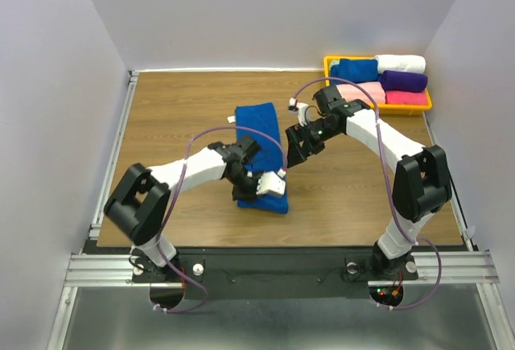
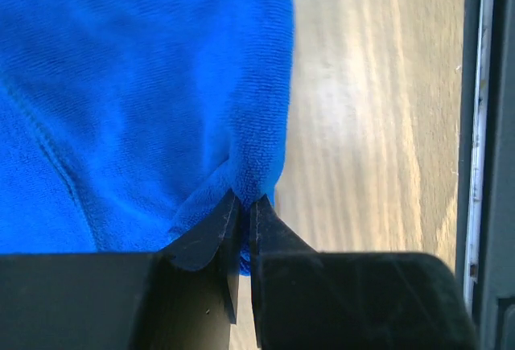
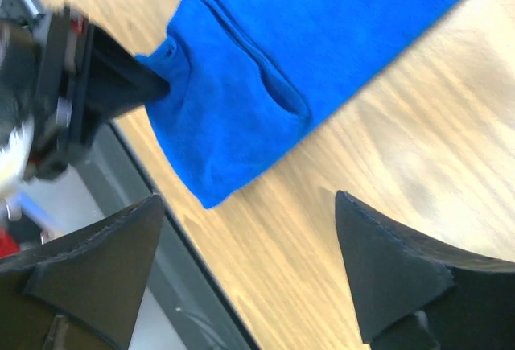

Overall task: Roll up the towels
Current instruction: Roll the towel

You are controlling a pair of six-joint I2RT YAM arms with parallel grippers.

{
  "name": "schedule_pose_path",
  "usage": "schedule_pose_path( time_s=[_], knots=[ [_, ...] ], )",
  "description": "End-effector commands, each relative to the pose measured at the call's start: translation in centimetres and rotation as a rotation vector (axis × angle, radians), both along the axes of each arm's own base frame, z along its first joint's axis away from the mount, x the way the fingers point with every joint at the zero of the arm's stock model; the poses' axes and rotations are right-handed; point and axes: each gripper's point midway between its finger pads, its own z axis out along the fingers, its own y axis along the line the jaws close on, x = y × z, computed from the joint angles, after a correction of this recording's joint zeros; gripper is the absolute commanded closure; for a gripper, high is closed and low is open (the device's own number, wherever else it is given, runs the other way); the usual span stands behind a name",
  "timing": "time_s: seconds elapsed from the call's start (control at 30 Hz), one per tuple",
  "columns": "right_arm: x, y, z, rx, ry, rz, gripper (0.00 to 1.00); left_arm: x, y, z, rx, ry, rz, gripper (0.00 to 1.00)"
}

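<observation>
One royal-blue towel [image 1: 261, 137] lies lengthwise in the middle of the wooden table, its near end folded over. My left gripper [image 1: 259, 181] is shut on that near end; the left wrist view shows the black jaws [image 2: 246, 205] pinching a bunched edge of the blue cloth [image 2: 137, 100]. My right gripper [image 1: 291, 153] hovers just right of the towel, open and empty; in its wrist view the wide-apart fingertips [image 3: 153, 205] frame bare wood below the towel's corner [image 3: 233, 117]. A second royal-blue towel [image 1: 354, 69] lies rolled in the yellow tray.
A yellow tray [image 1: 330, 62] at the far right corner holds rolled white [image 1: 400, 63], purple [image 1: 404, 81] and pink [image 1: 366, 92] towels. A metal rail [image 1: 113, 149] lines the table's left edge. White walls enclose the table.
</observation>
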Motion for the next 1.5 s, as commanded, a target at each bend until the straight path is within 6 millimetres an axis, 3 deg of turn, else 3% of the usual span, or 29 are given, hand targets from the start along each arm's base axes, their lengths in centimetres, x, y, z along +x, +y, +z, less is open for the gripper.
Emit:
schedule_pose_path(
  time_s=[0.0,0.33,0.43,0.53,0.57,0.67,0.73,0.8,0.93,0.97,1.07,1.2,1.27,1.33,1.47],
  knots=[
    [1.3,-1.6,3.4,0.017,-0.135,-0.013,0.00,-0.5,0.6,1.2,-0.017,0.227,0.014,1.00],
    [1.5,-3.7,4.8,-0.014,-0.273,0.004,0.00,3.9,0.7,2.6,-0.064,0.311,0.046,1.00],
    [0.7,-4.0,5.2,-0.001,-0.332,0.064,0.01,4.9,0.8,1.6,-0.054,0.361,0.073,1.00],
    [-0.2,-4.1,5.2,0.011,-0.356,0.097,0.12,5.6,1.0,0.8,-0.044,0.393,0.094,0.99],
    [-0.6,-4.1,5.7,0.014,-0.385,0.115,0.21,5.9,1.0,0.2,-0.038,0.411,0.100,0.99],
    [-1.9,-3.8,5.7,-0.006,-0.440,0.164,0.35,6.8,1.0,-0.6,-0.038,0.445,0.127,0.99],
    [-2.0,-3.6,5.2,-0.056,-0.494,0.177,0.40,7.0,1.0,-1.0,-0.034,0.463,0.139,0.99],
    [-3.3,-2.6,4.4,-0.087,-0.532,0.233,0.43,7.1,1.1,-1.8,-0.022,0.487,0.147,0.99],
    [-3.1,-0.8,3.1,-0.184,-0.645,0.295,0.43,7.2,1.2,-2.7,0.000,0.530,0.165,0.99],
    [-3.8,0.6,2.8,-0.195,-0.675,0.351,0.42,7.1,1.2,-3.0,0.006,0.544,0.167,0.99],
    [-3.3,2.5,2.1,-0.255,-0.753,0.375,0.39,7.2,1.3,-3.5,0.019,0.560,0.182,0.98],
    [-4.5,7.2,1.0,-0.280,-0.881,0.425,0.36,7.2,1.5,-4.1,0.030,0.579,0.193,0.96],
    [-4.8,7.9,-0.8,-0.315,-0.889,0.442,0.36,7.2,1.7,-4.4,0.043,0.584,0.194,0.96],
    [-4.2,8.6,-1.3,-0.312,-0.908,0.420,0.36,7.2,1.9,-4.6,0.050,0.585,0.196,0.96],
    [-3.0,8.6,-3.4,-0.357,-0.938,0.384,0.28,7.4,2.3,-4.6,0.053,0.583,0.208,0.96]
  ],
)
